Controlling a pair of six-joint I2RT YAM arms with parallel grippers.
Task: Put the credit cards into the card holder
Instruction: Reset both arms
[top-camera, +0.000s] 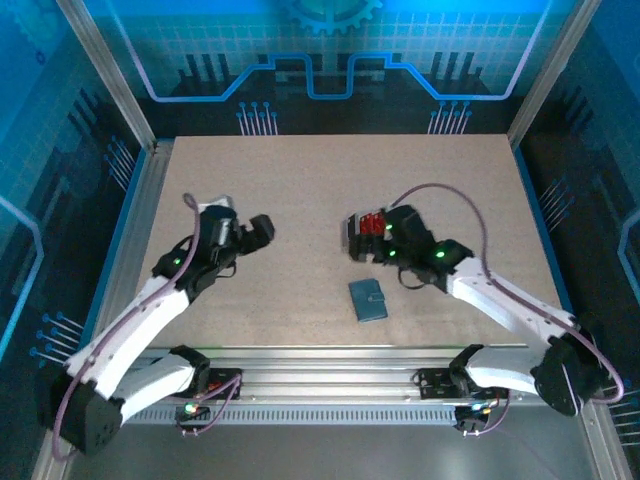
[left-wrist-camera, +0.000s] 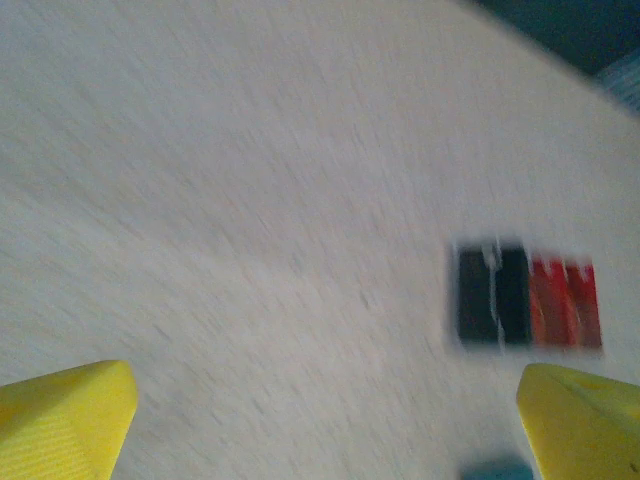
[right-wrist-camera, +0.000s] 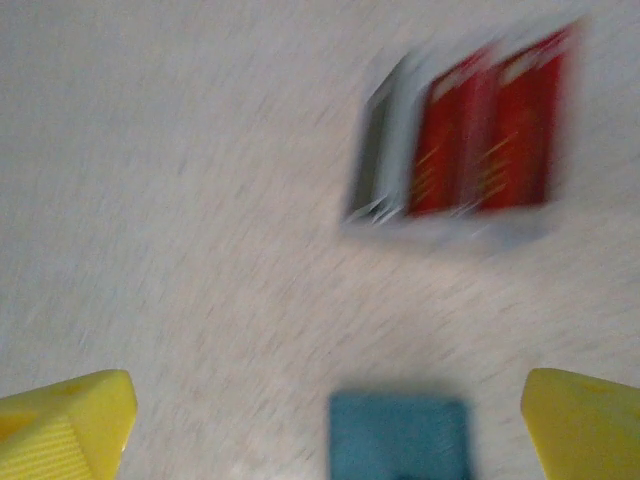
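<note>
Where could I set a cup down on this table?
The far strip of table behind the credit cards is bare, and so is the gap between them and the left tool. It is crowded around the cards and card holder.

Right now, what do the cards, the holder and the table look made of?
Cards: thin, flat, red and grey, probably plastic. Holder: matte blue-grey, maybe leather or fabric; too blurred to say. Table: matte speckled beige, perhaps pressed board.
</note>
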